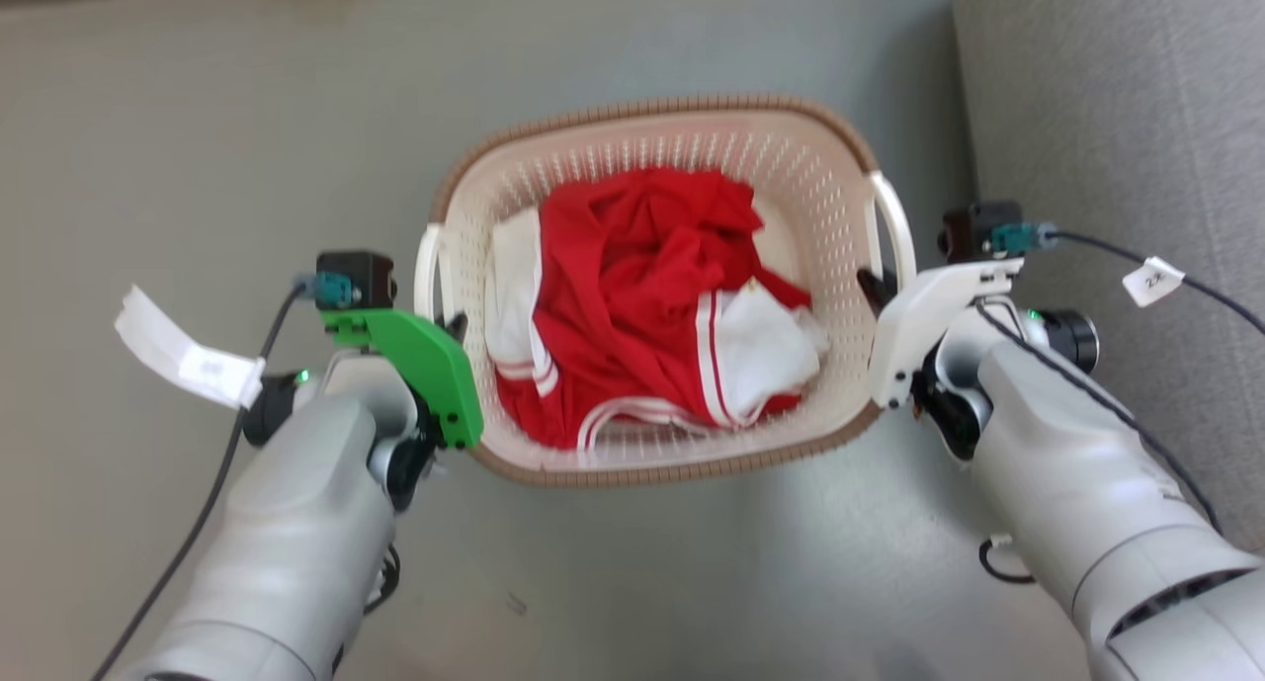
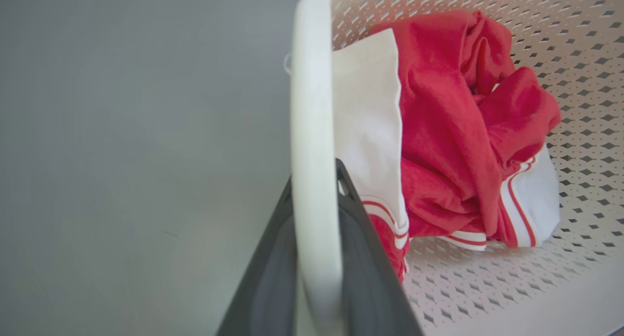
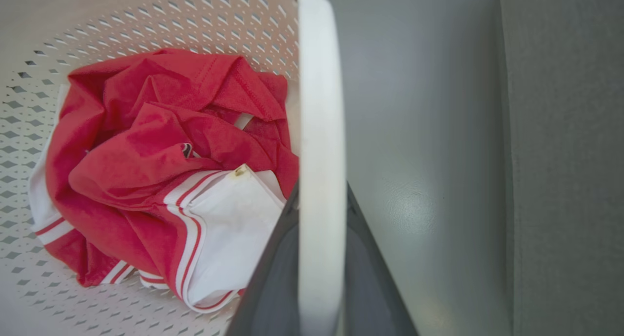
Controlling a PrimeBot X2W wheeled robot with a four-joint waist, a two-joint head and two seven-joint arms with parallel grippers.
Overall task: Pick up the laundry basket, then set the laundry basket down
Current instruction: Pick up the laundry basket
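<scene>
The laundry basket (image 1: 652,108), cream-white and perforated with a brown woven-look rim, sits at the centre of the head view over a grey floor. Red and white clothes (image 1: 642,296) lie bunched inside it. My left gripper (image 1: 450,330) is shut on the basket's left loop handle (image 1: 427,266). In the left wrist view the handle (image 2: 312,131) runs between the dark fingers (image 2: 360,238). My right gripper (image 1: 875,286) is shut on the right loop handle (image 1: 894,216), and the right wrist view shows that handle (image 3: 319,107) clamped between its fingers (image 3: 273,258). Whether the basket touches the floor, I cannot tell.
A grey upholstered surface (image 1: 1117,98) rises along the right side, close to my right arm. Bare grey floor (image 1: 198,147) spreads to the left and front of the basket. Cables with white tags (image 1: 183,350) hang from both wrists.
</scene>
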